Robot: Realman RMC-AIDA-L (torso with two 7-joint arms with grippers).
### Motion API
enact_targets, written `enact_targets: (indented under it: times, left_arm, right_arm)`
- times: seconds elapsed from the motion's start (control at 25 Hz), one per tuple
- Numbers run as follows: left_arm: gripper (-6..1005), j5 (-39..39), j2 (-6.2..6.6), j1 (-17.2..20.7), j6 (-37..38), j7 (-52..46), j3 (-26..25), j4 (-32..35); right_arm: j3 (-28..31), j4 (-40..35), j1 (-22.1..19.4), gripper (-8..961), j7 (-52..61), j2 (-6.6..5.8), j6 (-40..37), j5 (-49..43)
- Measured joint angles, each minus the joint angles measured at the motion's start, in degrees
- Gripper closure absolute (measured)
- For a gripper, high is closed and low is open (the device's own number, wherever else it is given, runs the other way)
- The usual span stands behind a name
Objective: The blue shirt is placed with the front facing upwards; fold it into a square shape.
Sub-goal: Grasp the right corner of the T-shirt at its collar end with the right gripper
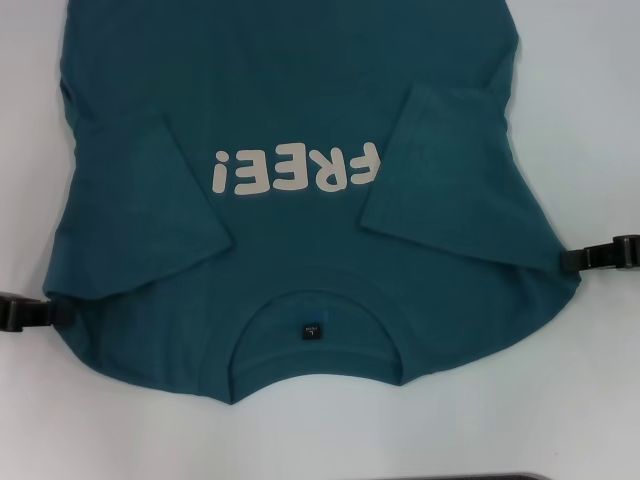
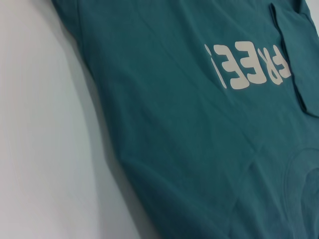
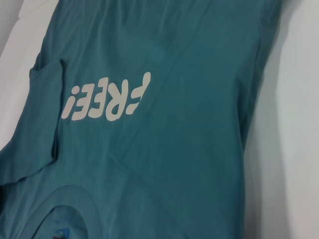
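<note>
The blue shirt lies spread on the white table, front up, with its collar toward me and the cream "FREE!" lettering upside down in the head view. Both short sleeves are folded inward over the chest, one on the left and one on the right. A small dark neck label shows inside the collar. My left gripper sits at the shirt's left shoulder edge. My right gripper sits at the right shoulder edge. The two wrist views show only the shirt and table.
White table surrounds the shirt on the left, right and near sides. A dark strip shows at the near edge of the head view. The shirt's hem runs out of view at the far side.
</note>
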Motion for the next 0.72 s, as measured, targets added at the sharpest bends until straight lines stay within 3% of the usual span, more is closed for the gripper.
enact_targets:
  times: [0.04, 0.72]
  left_arm:
    - [971, 0.0, 0.00, 0.0, 0.0, 0.0, 0.0, 0.0]
    - [970, 0.0, 0.37, 0.1, 2.6, 0.0, -0.2, -0.4]
  right_arm:
    - [0.0, -0.1, 0.0, 946, 0.0, 0.00, 0.0, 0.0]
    - [2.7, 0.4, -1.4, 947, -3.2, -0.64, 3.5, 0.5]
